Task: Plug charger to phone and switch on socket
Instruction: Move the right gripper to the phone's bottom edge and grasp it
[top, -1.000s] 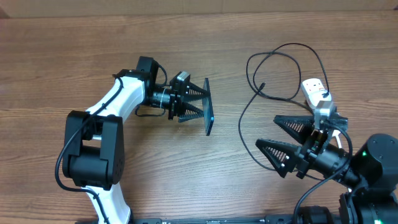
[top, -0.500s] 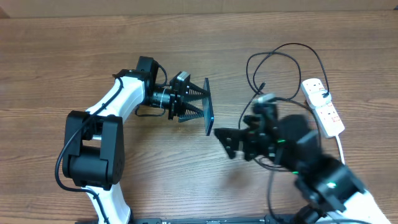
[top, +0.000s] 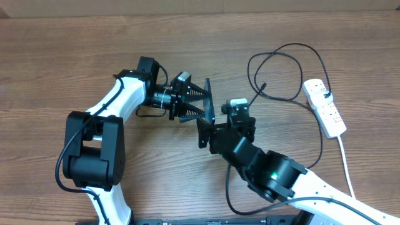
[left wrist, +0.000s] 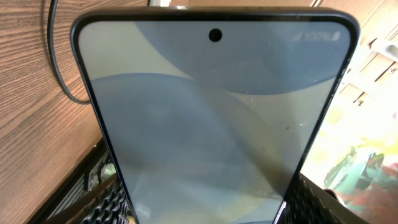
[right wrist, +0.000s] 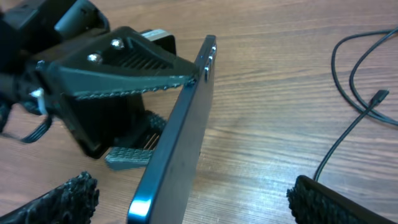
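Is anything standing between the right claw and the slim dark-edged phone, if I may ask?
Nothing visible does: the slim dark-edged phone, gripped on edge by the left claw, stands before the open right claw; the thin black charger cable lies aside.

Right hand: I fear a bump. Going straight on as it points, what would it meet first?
Probably the phone, held on edge by the left hand: it stands straight ahead of the open right hand. Depth is hard to judge.

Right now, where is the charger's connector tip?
Overhead, the connector tip lies loose on the table right of centre, between the phone and the socket.
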